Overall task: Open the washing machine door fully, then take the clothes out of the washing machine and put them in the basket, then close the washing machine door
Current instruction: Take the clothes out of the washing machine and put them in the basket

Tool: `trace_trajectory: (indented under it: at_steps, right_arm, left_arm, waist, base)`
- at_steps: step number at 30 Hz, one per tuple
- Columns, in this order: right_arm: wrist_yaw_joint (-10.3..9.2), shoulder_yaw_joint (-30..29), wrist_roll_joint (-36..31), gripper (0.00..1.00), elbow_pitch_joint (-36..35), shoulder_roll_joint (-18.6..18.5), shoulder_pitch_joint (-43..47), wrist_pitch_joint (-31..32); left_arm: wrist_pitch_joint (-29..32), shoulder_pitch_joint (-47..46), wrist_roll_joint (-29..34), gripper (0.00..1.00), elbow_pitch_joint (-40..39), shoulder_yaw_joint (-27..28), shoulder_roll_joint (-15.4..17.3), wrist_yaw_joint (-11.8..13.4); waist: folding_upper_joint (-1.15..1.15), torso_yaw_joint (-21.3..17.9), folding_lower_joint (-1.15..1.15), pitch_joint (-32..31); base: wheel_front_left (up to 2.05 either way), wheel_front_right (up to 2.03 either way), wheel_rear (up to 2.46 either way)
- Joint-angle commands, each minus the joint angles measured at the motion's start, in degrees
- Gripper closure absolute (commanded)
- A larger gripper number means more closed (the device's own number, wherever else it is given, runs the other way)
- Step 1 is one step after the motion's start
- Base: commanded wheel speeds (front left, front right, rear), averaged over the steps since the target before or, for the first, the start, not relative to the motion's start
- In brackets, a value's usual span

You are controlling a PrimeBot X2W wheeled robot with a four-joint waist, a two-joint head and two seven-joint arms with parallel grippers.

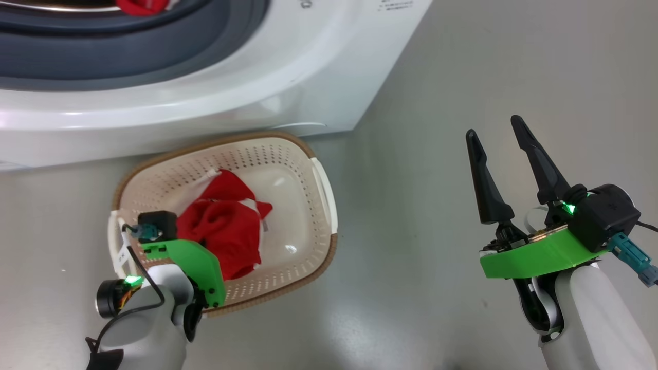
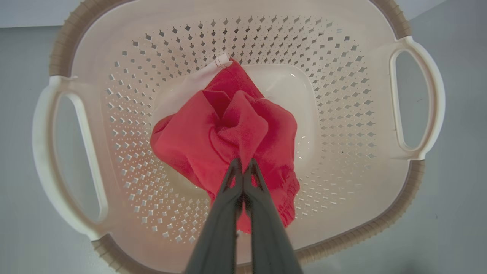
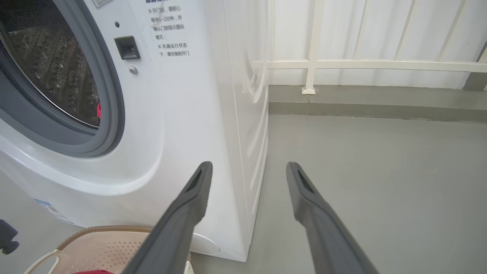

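The red garment (image 2: pixel 228 129) reads as light, limp cloth: it will sag, fold and trail from any single pinch, it cannot break, and its only real risk is a hanging corner catching on a rim or slipping out of a thin hold. A raised fold or bunched ridge is the best place to take it, not a flat spread. The left gripper (image 2: pixel 242 163) has its two dark fingers pressed together on such a ridge, a peak of red fabric pulled up to the tips at the centre of the left wrist view. The garment below them lies crumpled on the bottom of the basket (image 2: pixel 342 95), with a white cloth edge reaching toward the upper wall. The basket sits on the grey floor (image 1: pixel 437 257) just in front of the washing machine (image 1: pixel 205 103), in the lower left of the head view. A second red piece (image 1: pixel 139 6) shows in the drum opening at the top left of that view, well apart from both grippers. The right gripper (image 1: pixel 493 127) hovers at the right of the frame, fingers spread wide and holding nothing.
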Motion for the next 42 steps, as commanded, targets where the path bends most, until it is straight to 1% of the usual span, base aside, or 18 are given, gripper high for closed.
trace_trajectory:
  at_steps: [1,6,12,13,14,15,16,21,25,28,32,38,39,42]
  right_arm:
    - [0.36,1.4,0.6,0.0,-1.4,0.1,-0.4,-0.4]
    - [0.36,1.6,1.2,0.0,-1.4,0.1,-0.6,-0.4]
    - [0.36,1.4,1.4,0.0,-1.3,0.1,-0.7,-0.4]
    - [0.36,1.3,1.3,0.0,-1.3,0.1,-0.7,-0.4]
    - [0.36,1.3,1.3,0.0,-1.2,0.1,-0.6,-0.4]
    - [0.36,1.3,1.3,0.0,-1.0,0.1,-0.6,-0.4]
    - [0.36,1.4,1.2,0.0,-0.9,0.1,-0.5,-0.4]
    - [0.36,1.3,0.7,0.0,-0.6,0.1,-0.2,-0.4]
    - [0.36,0.9,0.1,0.0,-0.3,0.1,0.4,-0.4]
    - [0.36,0.3,-0.4,0.0,-0.1,0.1,1.1,-0.4]
    - [0.36,-0.5,-1.3,0.0,0.1,0.1,2.2,-0.4]
    - [0.36,-1.4,-2.1,0.0,-0.1,0.1,3.8,-0.4]
    - [0.36,-1.6,-2.2,0.0,0.0,0.1,4.1,-0.4]
    - [0.36,-2.0,-2.4,0.0,0.1,0.1,4.8,-0.4]
  left_arm:
    - [-0.2,-0.4,0.3,1.0,0.1,0.8,1.6,0.5]
    - [-0.2,-0.5,0.4,1.0,1.2,0.3,1.7,0.5]
    - [-2.5,-1.2,1.0,1.0,1.7,-0.7,1.9,0.2]
    - [-3.0,-1.3,1.1,0.92,1.8,-0.9,1.8,-0.1]
    - [-3.8,-1.4,1.2,0.72,1.8,-1.2,1.8,-0.4]
    - [-4.5,-1.4,1.3,0.21,1.8,-1.4,1.7,-0.6]
    - [-4.9,-1.4,1.3,0.0,1.8,-1.5,1.7,-0.9]
    - [-7.5,-0.9,0.7,0.0,2.0,-1.6,1.3,-1.3]
    - [-11.6,-0.1,0.0,0.0,1.4,-1.4,1.0,-2.5]
    - [-13.7,1.0,-0.4,0.0,0.3,-1.4,0.9,-3.2]
    - [-14.8,3.2,-0.3,0.0,-2.6,-1.0,0.8,-3.4]
    - [-14.9,8.8,1.2,0.0,-15.2,2.1,0.7,-2.5]
    - [-14.9,9.9,1.9,0.0,-17.9,2.8,0.9,-2.1]
    - [-14.9,13.3,6.3,0.0,-27.4,4.7,1.9,0.3]
  waist:
    - [0.0,-1.5,0.0,1.6]
    - [0.0,-2.1,0.0,2.3]
    - [0.0,-1.9,0.0,2.3]
    - [0.0,-1.7,0.0,2.2]
    - [0.0,-1.5,0.0,2.0]
    - [0.0,-1.3,0.0,1.7]
    - [0.0,-1.1,0.0,1.4]
    - [0.0,0.1,0.0,-0.8]
    - [0.0,1.2,0.0,-3.4]
    - [0.0,2.0,0.0,-5.6]
    - [0.0,3.1,0.0,-8.4]
    - [0.0,4.8,0.0,-12.2]
    - [0.0,5.0,0.0,-12.8]
    - [0.0,5.6,0.0,-14.4]
  base:
    - [0.0,0.0,0.0]
    - [0.0,0.0,0.0]
    - [0.0,0.0,0.0]
    - [0.0,0.0,0.0]
    - [0.0,0.0,0.0]
    - [0.0,0.0,0.0]
    - [0.0,0.0,0.0]
    - [0.0,0.0,0.0]
    - [0.0,0.0,0.0]
    - [0.0,0.0,0.0]
    - [0.0,0.0,0.0]
    - [0.0,0.0,0.0]
    - [0.0,0.0,0.0]
    - [0.0,0.0,0.0]
